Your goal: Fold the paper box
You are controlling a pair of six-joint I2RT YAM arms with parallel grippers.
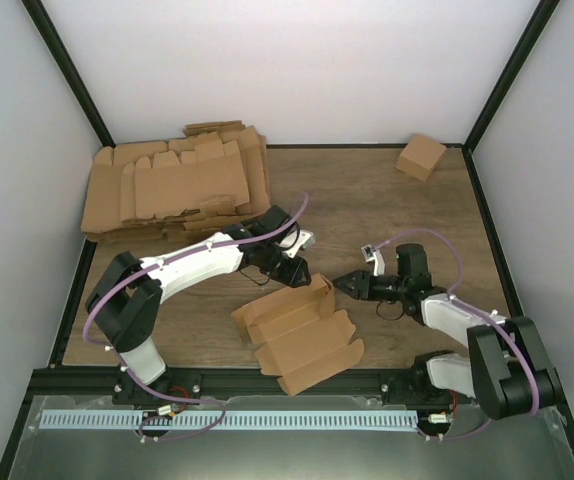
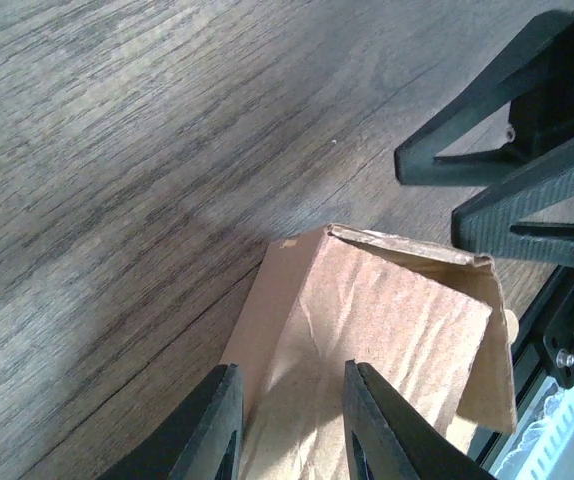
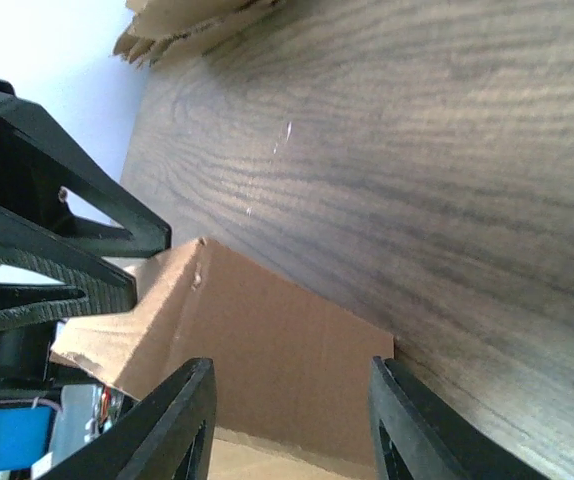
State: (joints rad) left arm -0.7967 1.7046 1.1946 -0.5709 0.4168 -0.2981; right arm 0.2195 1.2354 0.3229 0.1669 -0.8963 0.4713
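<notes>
A brown cardboard box blank (image 1: 297,335) lies partly folded on the wooden table near the front, one end panel raised at its far right corner. My left gripper (image 1: 297,272) is partly closed just above and left of that raised panel (image 2: 387,330); its fingers (image 2: 217,425) stand over the cardboard without closing on it. My right gripper (image 1: 342,284) is open and points left at the same panel (image 3: 277,370) from the right side. Each wrist view shows the other gripper's black fingers beyond the panel.
A stack of flat cardboard blanks (image 1: 172,185) lies at the back left. A finished small box (image 1: 420,156) stands at the back right corner. Black frame posts and white walls bound the table (image 1: 387,210).
</notes>
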